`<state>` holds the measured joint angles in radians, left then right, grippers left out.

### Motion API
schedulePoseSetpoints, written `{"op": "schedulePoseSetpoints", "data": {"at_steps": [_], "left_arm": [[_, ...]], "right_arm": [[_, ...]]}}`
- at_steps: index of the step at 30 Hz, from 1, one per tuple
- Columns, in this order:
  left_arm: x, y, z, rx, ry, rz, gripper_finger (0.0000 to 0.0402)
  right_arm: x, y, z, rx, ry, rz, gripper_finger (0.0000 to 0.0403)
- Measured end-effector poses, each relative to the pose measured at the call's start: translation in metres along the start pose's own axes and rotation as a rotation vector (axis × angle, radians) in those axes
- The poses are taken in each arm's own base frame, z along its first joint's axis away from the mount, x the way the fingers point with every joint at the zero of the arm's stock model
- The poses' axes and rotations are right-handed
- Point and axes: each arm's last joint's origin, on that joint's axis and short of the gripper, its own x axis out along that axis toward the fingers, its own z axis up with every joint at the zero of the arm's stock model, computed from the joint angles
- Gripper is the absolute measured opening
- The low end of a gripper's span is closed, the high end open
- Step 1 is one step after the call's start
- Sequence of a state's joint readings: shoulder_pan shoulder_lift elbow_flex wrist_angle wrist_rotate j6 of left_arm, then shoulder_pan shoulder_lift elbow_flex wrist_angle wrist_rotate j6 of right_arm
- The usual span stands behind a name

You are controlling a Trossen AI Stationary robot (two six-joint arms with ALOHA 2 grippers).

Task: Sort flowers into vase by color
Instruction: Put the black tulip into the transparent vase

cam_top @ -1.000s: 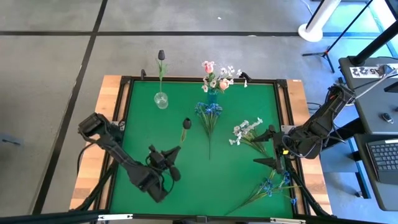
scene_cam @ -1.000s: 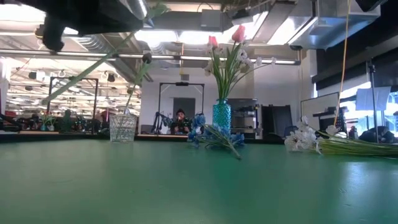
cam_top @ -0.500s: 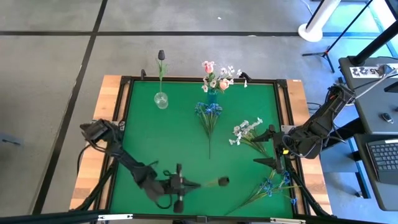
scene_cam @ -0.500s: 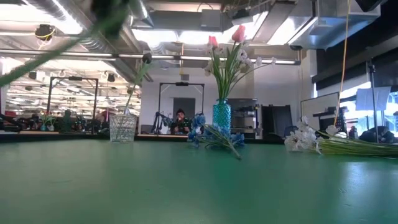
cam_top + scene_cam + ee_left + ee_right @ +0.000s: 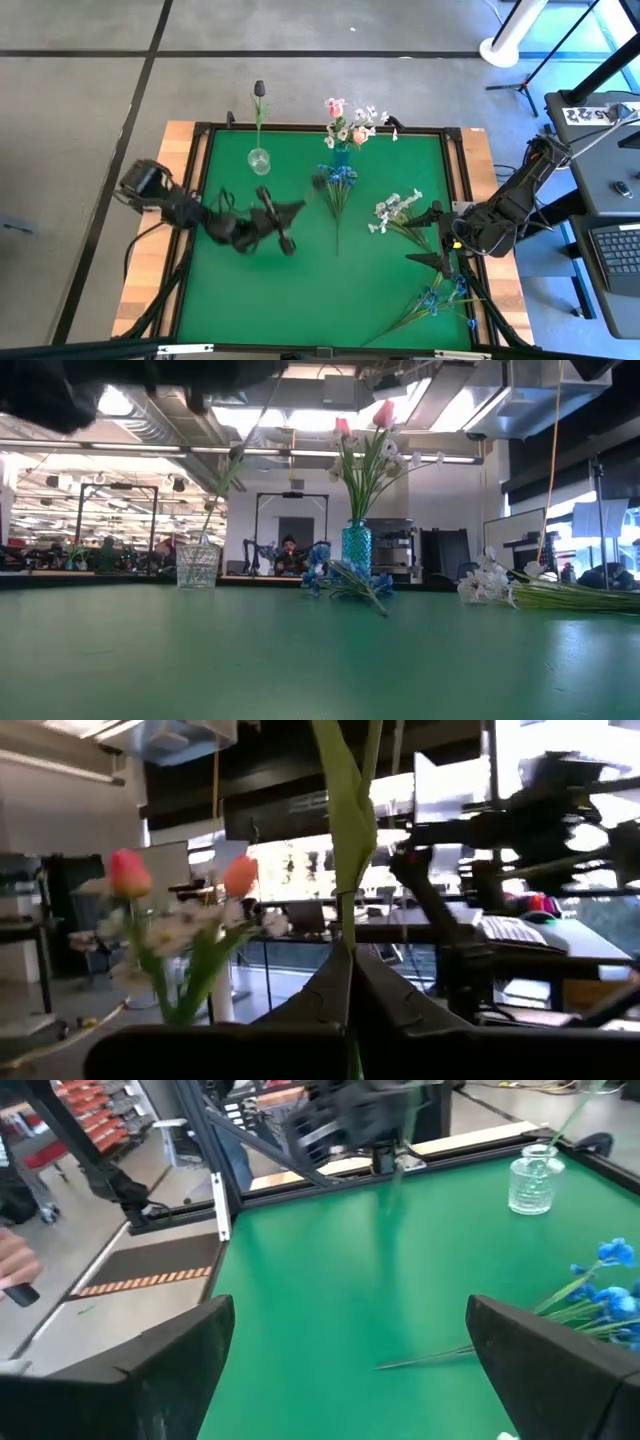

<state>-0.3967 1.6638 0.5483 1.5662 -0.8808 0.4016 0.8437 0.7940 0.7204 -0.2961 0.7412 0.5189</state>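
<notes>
My left gripper [image 5: 288,213] hovers over the table's left-middle, shut on a dark tulip's green stem [image 5: 346,915]. A long leaf [image 5: 340,800] rises past the fingers, and the bud is blurred. A clear glass vase [image 5: 259,160] at the far side holds one dark tulip [image 5: 259,89]. The blue vase [image 5: 342,155] holds pink tulips and white blossoms. Blue flowers [image 5: 335,185], a white spray [image 5: 396,209] and more blue flowers [image 5: 432,298] lie flat on the green mat. My right gripper [image 5: 432,238] waits open beside the white spray. My left gripper pinches the tulip's green stem [image 5: 347,935] between its two shut fingers [image 5: 320,985], just below the leaf. The fingers lie across the stem. The flower is lifted clear of the mat.
A black frame [image 5: 452,170] edges the green mat, with wooden table margins outside it. The mat's near-left part [image 5: 250,300] is bare. A person's hand [image 5: 12,1265] shows beyond the table's edge in the right wrist view. A desk with a laptop [image 5: 620,250] stands to the right.
My left gripper, still shut on the dark tulip, swung from the near-left of the mat to its near edge. It then rose and moved far-left, to a spot in front of the clear vase. The flower turned about with it. My right arm kept still.
</notes>
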Motion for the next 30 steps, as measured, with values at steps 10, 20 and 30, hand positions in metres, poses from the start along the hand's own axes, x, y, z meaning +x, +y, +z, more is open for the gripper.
{"op": "schedulePoseSetpoints", "data": {"at_steps": [10, 20, 30], "left_arm": [[0.013, 0.117, -0.014, -0.032, -0.014, 0.320, 0.0000], [0.013, 0.161, 0.003, 0.093, -0.061, 0.518, 0.0000], [0.021, 0.202, -0.008, 0.103, -0.021, 0.673, 0.0000]], "right_arm": [[0.011, 0.006, -0.009, -0.043, 0.032, -0.037, 0.0397], [0.022, 0.012, -0.018, -0.080, 0.065, -0.070, 0.0397], [0.027, 0.014, -0.022, -0.091, 0.074, -0.080, 0.0397]]}}
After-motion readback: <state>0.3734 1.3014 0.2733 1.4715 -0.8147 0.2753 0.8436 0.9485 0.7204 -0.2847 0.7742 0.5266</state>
